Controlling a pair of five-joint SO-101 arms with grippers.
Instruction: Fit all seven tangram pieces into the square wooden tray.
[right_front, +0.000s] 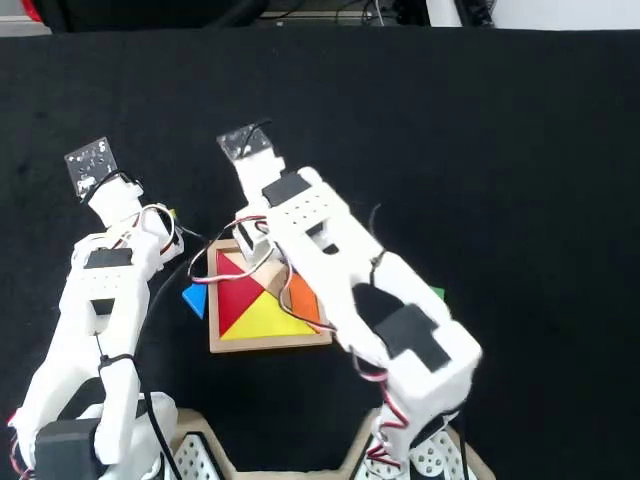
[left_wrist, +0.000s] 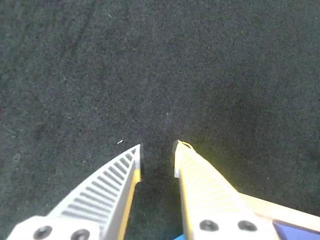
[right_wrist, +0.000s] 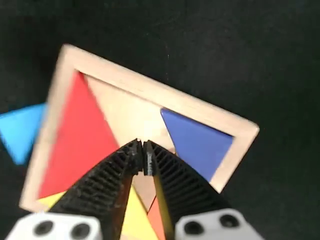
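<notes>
The square wooden tray (right_front: 270, 343) lies between the arms. It holds a red triangle (right_front: 235, 290), a yellow triangle (right_front: 265, 318) and an orange piece (right_front: 300, 295). In the right wrist view the tray (right_wrist: 150, 87) also holds a dark blue triangle (right_wrist: 197, 142) beside bare wood. My right gripper (right_wrist: 142, 147) hangs over the tray's middle, shut with nothing between its tips. A light blue triangle (right_front: 195, 298) lies on the cloth just outside the tray's left rim. My left gripper (left_wrist: 157, 150) stands open over bare cloth beyond the tray's corner (left_wrist: 280, 210).
A green piece (right_front: 437, 293) peeks out from behind the right arm, to the right of the tray. Black cloth covers the table all around, with wide free room at the back and right. The arm bases sit at the front edge.
</notes>
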